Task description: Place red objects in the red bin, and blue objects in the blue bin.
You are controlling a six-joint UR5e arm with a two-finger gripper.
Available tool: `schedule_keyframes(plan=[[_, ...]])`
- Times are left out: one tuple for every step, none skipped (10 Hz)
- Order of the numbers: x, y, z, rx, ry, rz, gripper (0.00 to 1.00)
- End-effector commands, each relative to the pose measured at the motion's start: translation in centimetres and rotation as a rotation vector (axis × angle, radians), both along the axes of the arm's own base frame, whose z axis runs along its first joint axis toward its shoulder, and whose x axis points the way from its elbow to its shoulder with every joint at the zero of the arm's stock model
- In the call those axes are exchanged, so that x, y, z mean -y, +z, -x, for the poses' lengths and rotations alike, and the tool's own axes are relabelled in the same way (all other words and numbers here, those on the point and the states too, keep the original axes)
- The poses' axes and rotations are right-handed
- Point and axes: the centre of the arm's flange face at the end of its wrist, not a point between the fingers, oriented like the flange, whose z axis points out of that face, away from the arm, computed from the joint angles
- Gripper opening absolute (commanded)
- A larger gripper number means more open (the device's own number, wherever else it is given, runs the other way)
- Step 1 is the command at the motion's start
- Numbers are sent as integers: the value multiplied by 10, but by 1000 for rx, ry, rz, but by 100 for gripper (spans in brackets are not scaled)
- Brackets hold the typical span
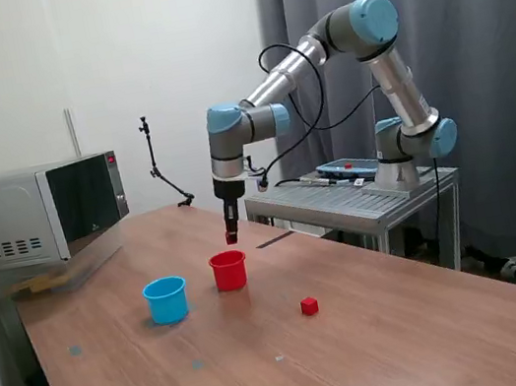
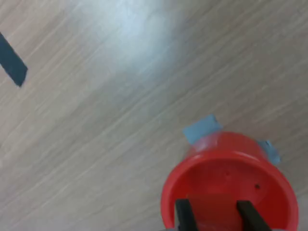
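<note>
Apparently we are at the drop step: our gripper hangs just above the red cup near frame centre, fingers clamped on a red cube over the cup's mouth, so the next move calls for lowering, then releasing. Open bench surrounds another red cube, lower right of the cups; the blue cup stands close left.

Exterior view looks across the table from off a near corner; wrist view looks straight down, close over the red cup, shared.
</note>
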Motion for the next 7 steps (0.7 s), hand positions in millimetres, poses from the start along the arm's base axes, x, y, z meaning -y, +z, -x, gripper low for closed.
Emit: schedule_keyframes(plan=[[4,-9,-8,5,-15,12,0],[9,-7,-4,-48,-10,22,0],[12,-7,-1,-86,-13,85,0],[12,-5,2,-100,-13,99,0],[12,-4,3,-109,-12,97,0],[11,-5,2,-111,-14,100,0],[11,-6,2,-110,-14,99,0]])
